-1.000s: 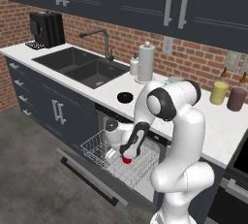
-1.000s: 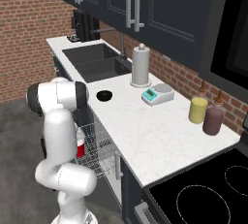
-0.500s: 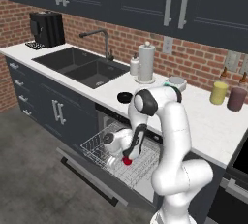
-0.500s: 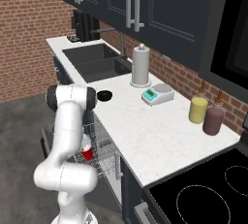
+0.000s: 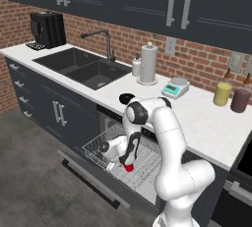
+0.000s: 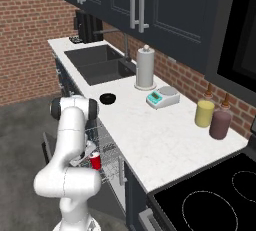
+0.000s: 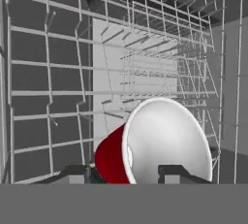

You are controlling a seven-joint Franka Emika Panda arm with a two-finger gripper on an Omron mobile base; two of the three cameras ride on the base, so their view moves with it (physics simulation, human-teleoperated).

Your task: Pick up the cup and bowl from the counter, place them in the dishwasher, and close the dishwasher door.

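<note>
Honestly can't read any text here. The little kitchen scale [image 5: 175, 88] on the tabletop [image 5: 206, 118] has a display, but it's too small and blurry to make out, and the yellow canister [image 6: 204, 113] and maroon canister [image 6: 220, 124] look plain.

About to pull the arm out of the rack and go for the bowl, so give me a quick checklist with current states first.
1. Red cup is down in the dishwasher's wire rack: ok.
2. Gripper jaws clear of the cup: cannot tell; one fingertip sits inside its mouth.
3. Cup settled, won't roll: cannot tell.
4. Black bowl on the counter, unobstructed: ok.
5. Dishwasher door down: ok.
</note>
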